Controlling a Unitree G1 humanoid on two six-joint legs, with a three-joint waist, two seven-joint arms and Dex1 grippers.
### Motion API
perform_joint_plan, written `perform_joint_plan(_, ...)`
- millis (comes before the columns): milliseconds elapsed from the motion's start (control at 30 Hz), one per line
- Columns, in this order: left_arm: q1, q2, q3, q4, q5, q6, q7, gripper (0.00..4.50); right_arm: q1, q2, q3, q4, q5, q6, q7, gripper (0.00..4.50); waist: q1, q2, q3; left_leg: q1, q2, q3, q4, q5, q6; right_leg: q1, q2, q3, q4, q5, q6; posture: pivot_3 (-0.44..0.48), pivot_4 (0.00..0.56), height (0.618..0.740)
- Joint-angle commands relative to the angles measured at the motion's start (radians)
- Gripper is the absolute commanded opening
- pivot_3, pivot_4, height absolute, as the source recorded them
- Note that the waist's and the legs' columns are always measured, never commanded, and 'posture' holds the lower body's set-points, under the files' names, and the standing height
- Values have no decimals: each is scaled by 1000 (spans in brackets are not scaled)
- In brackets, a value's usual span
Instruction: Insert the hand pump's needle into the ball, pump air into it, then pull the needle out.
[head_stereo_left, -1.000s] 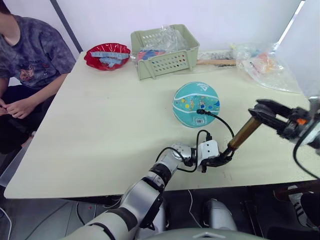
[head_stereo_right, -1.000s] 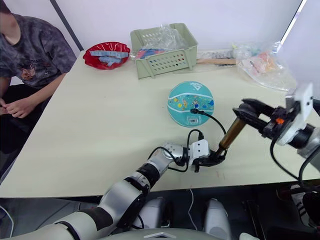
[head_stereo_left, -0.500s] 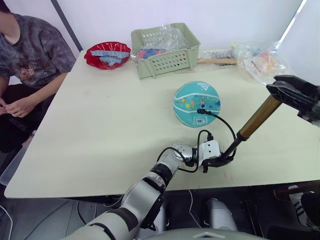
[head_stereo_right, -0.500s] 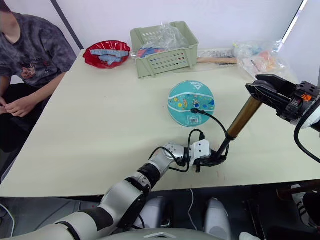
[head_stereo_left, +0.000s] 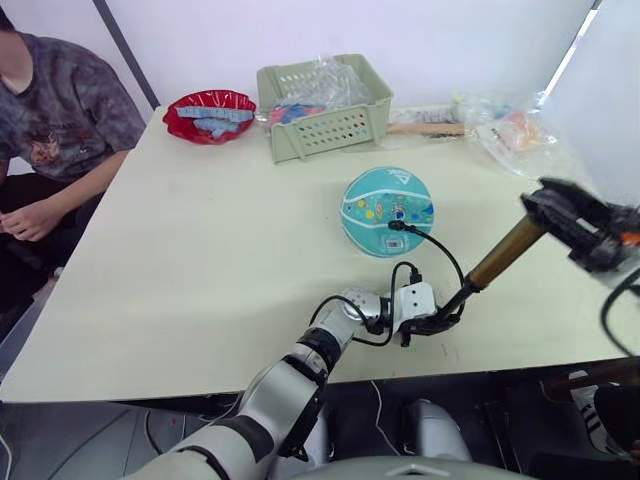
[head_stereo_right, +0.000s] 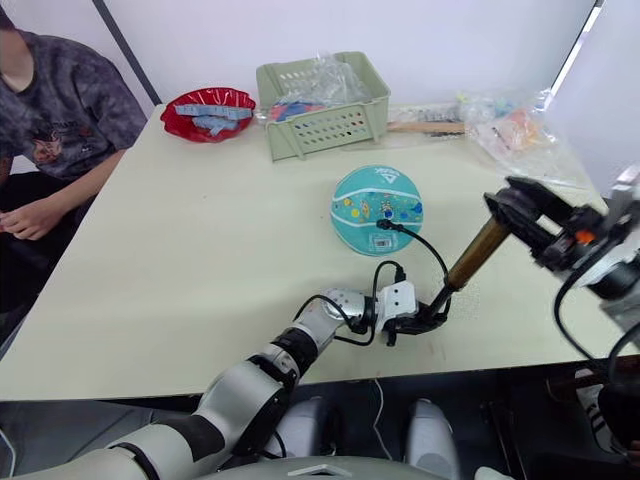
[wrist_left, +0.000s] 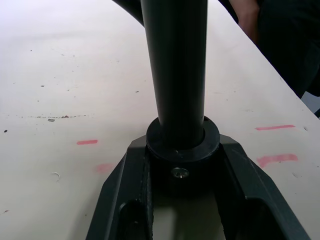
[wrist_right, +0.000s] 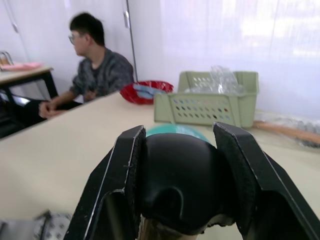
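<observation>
1. The left gripper (head_stereo_left: 437, 322) is clamped on the black base cap of the hand pump (head_stereo_left: 497, 262), pinning that end to the table (head_stereo_left: 200, 250) near its front edge so the pump has a fixed foot to work against.
2. The right gripper (head_stereo_left: 560, 212) is closed around the black knob at the raised end, out over the table's right edge, placed to drive the stroke along the tilted brass cylinder.
3. The ball (head_stereo_left: 388, 210) rests on the table, right of centre; the hose loops from the pump's base up to it.
4. The needle (head_stereo_left: 394, 225) fitting sits against the ball's near side, seemingly inserted, so pumping looks under way.
</observation>
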Motion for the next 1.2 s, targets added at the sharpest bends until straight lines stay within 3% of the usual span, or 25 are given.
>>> perform_joint_plan(33, 29, -3, -38, 41, 37, 20, -13, 1128, 88, 29, 168, 35, -120, -16, 50, 1632, 1, -1, -1, 0, 0, 0, 0, 0, 0, 0, 0, 0, 0, 0, 0, 0, 150, 740)
perform_joint_plan(433, 28, -3, -36, 43, 35, 22, -11, 1128, 194, 139, 333, 99, -327, -130, 56, 1632, 2, 1, -3, 0, 1, -8, 0, 0, -1, 2, 0, -7, 0, -2, -3, 0, 150, 740)
perform_joint_plan(700, 24, -4, -34, 49, 36, 25, -8, 1128, 135, 82, 231, 16, -208, -79, 82, 1632, 4, 6, -1, -2, 1, -17, 0, 0, -1, 4, 2, -15, 1, -5, -8, 0, 150, 740)
perform_joint_plan(967, 25, -3, -34, 52, 36, 24, -10, 1128, -38, -96, -45, -3, 96, 64, 54, 1632, 10, 16, 9, -5, -2, -19, 0, 0, -1, 5, -1, -19, 1, -5, -8, 0, 150, 740)
perform_joint_plan(1200, 22, -3, -33, 52, 35, 23, -11, 1128, -149, -207, -173, 32, 233, 139, 15, 1632, 15, 17, 12, -5, -2, -21, 0, 0, -1, 6, -1, -21, 1, -5, -8, 0, 150, 740)
